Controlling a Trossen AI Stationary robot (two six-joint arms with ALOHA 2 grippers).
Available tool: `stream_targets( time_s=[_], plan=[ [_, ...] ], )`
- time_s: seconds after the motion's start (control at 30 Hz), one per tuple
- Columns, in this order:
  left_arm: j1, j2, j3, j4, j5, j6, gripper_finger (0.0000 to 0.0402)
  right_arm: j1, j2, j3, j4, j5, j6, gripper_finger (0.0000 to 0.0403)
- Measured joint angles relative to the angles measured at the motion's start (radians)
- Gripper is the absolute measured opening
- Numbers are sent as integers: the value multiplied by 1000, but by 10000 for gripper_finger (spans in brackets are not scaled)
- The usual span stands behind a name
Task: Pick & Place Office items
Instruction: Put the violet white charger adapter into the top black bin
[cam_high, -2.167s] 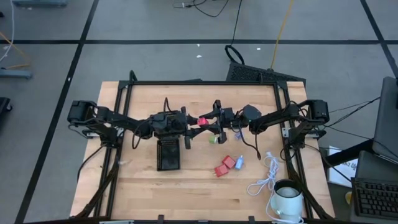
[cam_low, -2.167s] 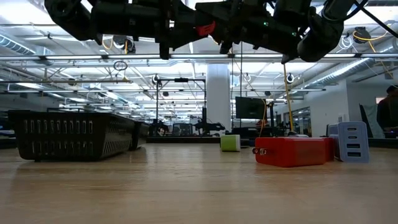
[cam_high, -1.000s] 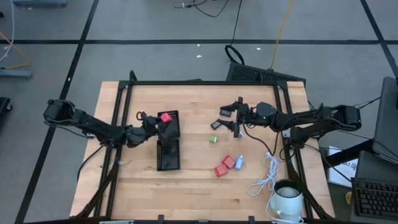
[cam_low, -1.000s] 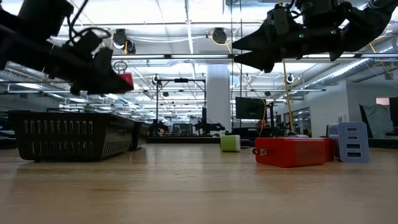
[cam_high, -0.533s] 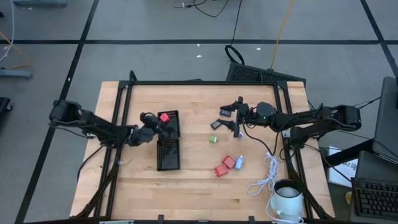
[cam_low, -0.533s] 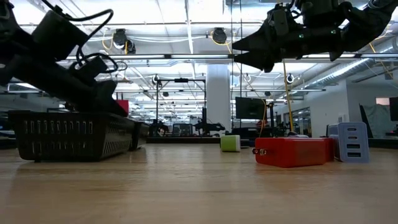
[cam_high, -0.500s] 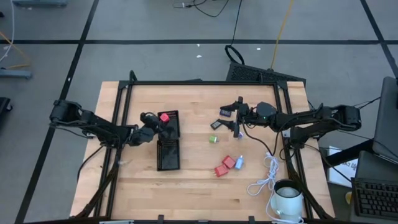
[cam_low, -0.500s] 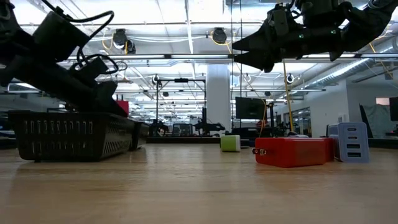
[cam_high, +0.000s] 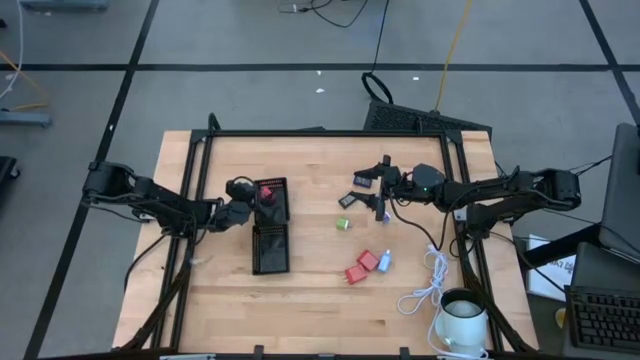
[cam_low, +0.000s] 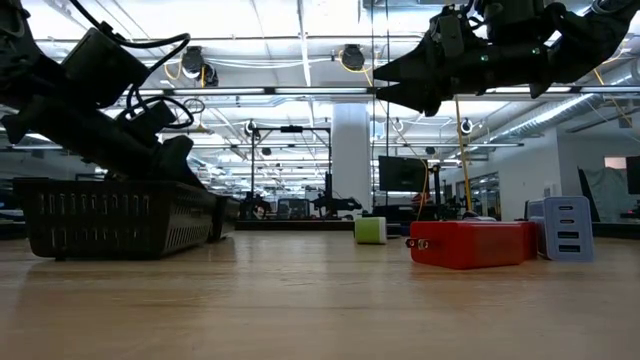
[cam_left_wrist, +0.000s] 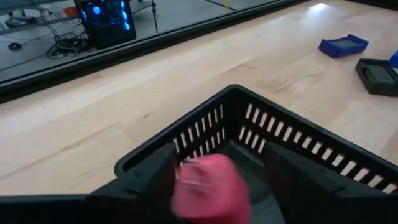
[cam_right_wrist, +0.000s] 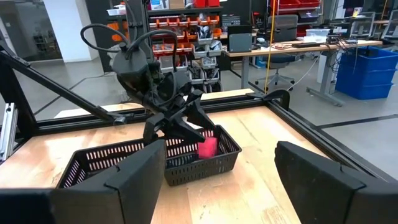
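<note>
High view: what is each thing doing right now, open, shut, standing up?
left gripper: low over one end of the black tray, at the pink-red block.
right gripper: open, empty, raised above the table.
green block: lying loose on the table.
white mug: upright.

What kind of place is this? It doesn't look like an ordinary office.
Probably a robotics lab or workshop in a large open industrial hall. Beyond the wooden table are shelves of parts bins, workbenches with monitors, and exposed ceiling lights and pipes.
</note>
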Motion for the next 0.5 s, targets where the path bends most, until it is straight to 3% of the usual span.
stream_targets(
  time_s=[0.23,0.5],
  plan=[
    [0,-1,0,0,1,14,279,0,0,0,-1,0,0,286],
    [0,-79,9,14,2,67,272,0,0,1,-31,0,0,286]
  ],
)
